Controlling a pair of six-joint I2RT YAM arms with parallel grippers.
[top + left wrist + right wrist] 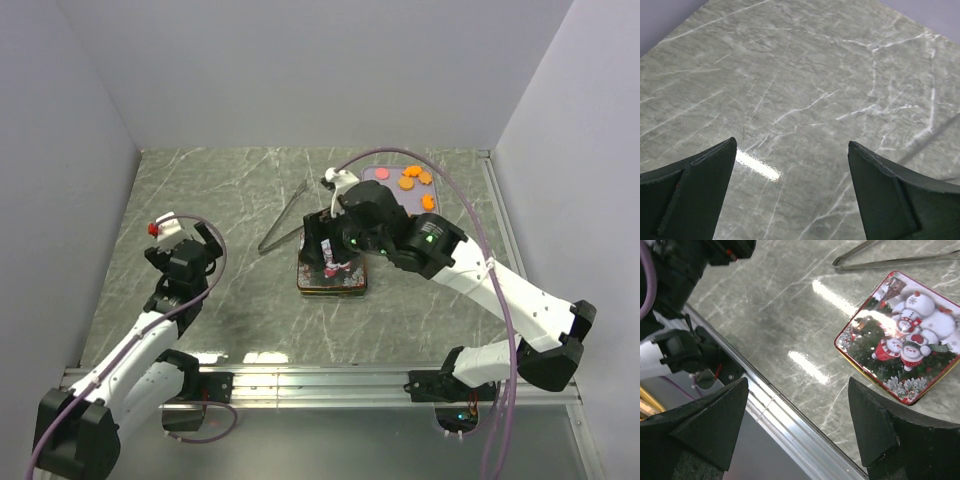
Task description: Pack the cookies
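A: Looking for the cookies?
B: They lie at one o'clock on the table, beyond the closed snowman tin at centre.
A: And the pincers?
B: The left gripper, at nine o'clock, gapes wide and empty; the right gripper likewise.

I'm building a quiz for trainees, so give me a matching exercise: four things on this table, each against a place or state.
1. thin metal tongs
2. square snowman-printed tin
3. orange flower-shaped cookies
4. left tool

A. open above bare grey marble tabletop
B. lid closed, mid-table
C. grouped at the far right
D. lying flat, beyond-left of the tin

Pairs: 1-D, 2-B, 3-C, 4-A
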